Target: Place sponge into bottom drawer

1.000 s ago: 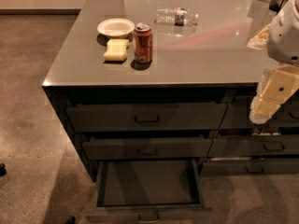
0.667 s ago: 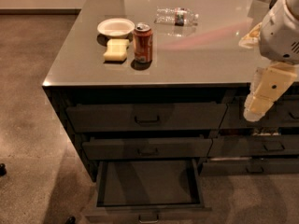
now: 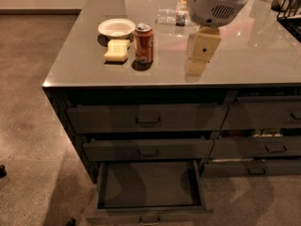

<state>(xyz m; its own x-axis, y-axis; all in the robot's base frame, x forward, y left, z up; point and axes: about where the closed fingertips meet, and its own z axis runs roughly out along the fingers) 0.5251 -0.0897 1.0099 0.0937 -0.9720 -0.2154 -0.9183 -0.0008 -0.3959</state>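
You get a dim, warm-lit view: pale glare and a pinkish streak lie on the surface (image 3: 263,51) right of the can (image 3: 144,44). The gripper (image 3: 197,68), hanging over the surface right of the can, mirrors faintly there; the bottom drawer (image 3: 148,185) sits in deep shadow.

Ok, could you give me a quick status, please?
Gripper above counter, right of soda can. Sponge on counter by white bowl, not gripped. Bottom drawer open. Can stands between gripper and sponge.
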